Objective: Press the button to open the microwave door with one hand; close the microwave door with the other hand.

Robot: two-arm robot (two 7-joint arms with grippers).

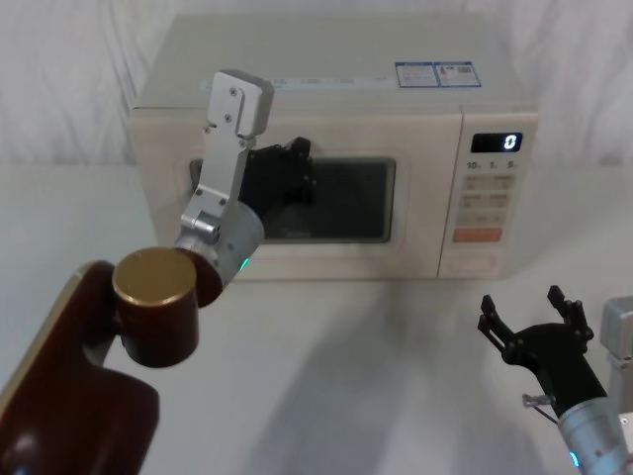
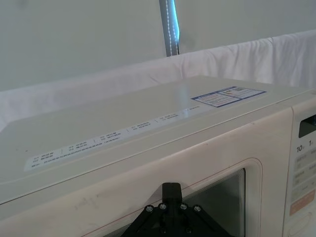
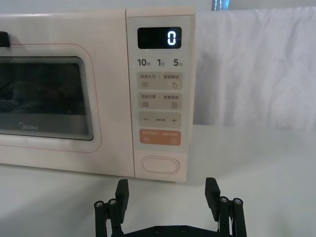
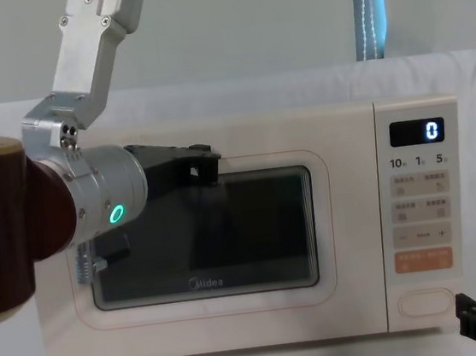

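Observation:
The cream microwave (image 1: 326, 104) stands at the back of the table, its display (image 3: 159, 37) reading 0. The microwave door (image 4: 332, 245) lies flush with the front, its dark window and Midea logo showing. My left gripper (image 1: 287, 168) is up at the door's upper left part, over the window's corner, with its fingers (image 2: 172, 191) together and holding nothing. Whether it touches the door I cannot tell. The wide blank button (image 3: 160, 165) sits at the bottom of the key panel. My right gripper (image 3: 167, 187) hangs open low in front of that button, well short of it.
An orange key (image 3: 159, 137) sits just above the button, with small labelled keys higher up. My left arm's brown and gold joint (image 1: 153, 307) fills the near left. White cloth covers the table (image 1: 376, 356) in front of the oven, and a white curtain hangs behind.

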